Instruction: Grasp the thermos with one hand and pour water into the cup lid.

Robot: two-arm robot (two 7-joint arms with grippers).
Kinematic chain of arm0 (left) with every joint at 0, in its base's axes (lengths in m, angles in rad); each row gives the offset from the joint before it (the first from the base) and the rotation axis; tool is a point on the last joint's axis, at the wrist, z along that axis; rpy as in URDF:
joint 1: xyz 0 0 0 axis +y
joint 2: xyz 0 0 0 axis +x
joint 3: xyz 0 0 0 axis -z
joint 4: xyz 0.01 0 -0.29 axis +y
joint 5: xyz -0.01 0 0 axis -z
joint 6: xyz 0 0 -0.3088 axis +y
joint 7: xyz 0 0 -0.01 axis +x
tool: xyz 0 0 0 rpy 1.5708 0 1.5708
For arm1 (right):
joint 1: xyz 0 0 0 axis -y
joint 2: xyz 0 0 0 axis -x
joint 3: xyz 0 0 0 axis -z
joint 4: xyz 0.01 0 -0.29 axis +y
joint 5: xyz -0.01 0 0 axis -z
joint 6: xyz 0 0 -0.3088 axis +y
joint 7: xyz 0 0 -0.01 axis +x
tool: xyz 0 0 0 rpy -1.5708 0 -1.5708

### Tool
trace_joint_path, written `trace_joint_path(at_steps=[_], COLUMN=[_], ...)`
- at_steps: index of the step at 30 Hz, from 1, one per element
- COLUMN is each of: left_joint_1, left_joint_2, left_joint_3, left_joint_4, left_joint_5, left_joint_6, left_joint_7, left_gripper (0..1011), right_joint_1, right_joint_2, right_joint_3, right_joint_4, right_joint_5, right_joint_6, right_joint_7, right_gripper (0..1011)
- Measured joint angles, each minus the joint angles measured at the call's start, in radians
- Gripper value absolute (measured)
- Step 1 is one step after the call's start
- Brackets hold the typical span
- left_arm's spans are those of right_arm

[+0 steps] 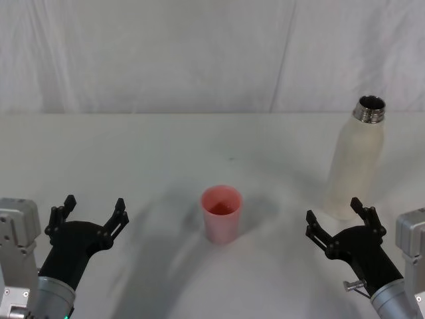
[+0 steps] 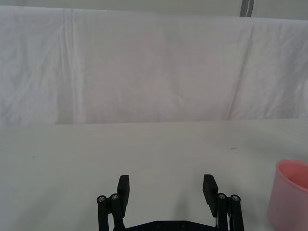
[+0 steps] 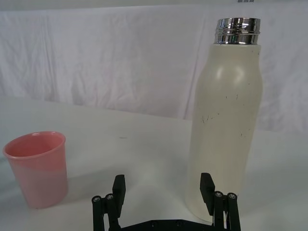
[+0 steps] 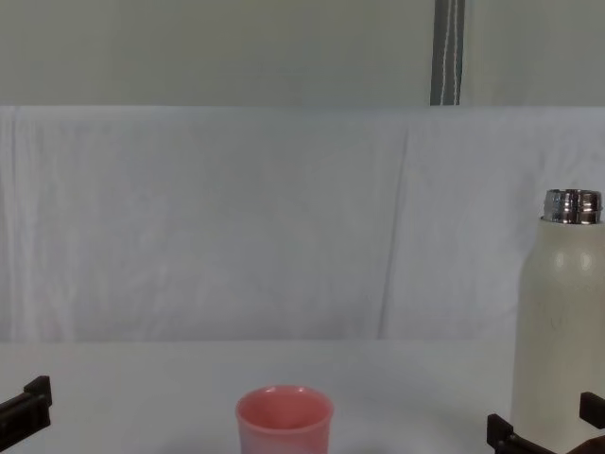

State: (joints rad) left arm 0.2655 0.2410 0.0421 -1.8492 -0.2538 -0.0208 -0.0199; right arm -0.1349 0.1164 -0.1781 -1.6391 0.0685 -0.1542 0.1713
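Your right gripper [image 1: 337, 224] sits spread and empty just in front of the thermos [image 1: 353, 166], at far right on the white table [image 1: 159, 146]. Risk: one finger lines up with the bottle's body, so a straight advance could nudge or tip it. Thermos stands upright, long axis vertical, open steel neck up. Pink cup lid [image 1: 221, 214] stands centre, mouth up. Left gripper [image 1: 93, 214] spread, parked near left.

The desk [image 1: 133, 153] had a smooth white top. Behind its far edge a white, creased sheet [image 4: 236, 218] was hung as a backdrop. Above the sheet a plain pale wall [image 4: 208, 52] was seen, crossed by a grey vertical strip [image 4: 449, 52] toward the right.
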Motion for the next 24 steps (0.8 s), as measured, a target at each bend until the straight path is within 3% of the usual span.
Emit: trace_joint_path(at_steps=[14,24], left_joint_1=[0.000,0.000], left_joint_2=[0.000,0.000], left_joint_3=[0.000,0.000], left_joint_4=[0.000,0.000], left_joint_5=[0.000,0.000], left_joint_6=[0.000,0.000], left_joint_7=[0.000,0.000], left_gripper=[1001,1001], right_joint_1=[0.010,0.042], right_joint_2=[0.004,0.013], right_joint_3=[0.036,0.058], right_joint_4=[0.006,0.006], right_joint_5=[0.029,0.051], right_joint_6=[-0.011,0.012], right_joint_7=[-0.012,-0.008], right_gripper=[1001,1001])
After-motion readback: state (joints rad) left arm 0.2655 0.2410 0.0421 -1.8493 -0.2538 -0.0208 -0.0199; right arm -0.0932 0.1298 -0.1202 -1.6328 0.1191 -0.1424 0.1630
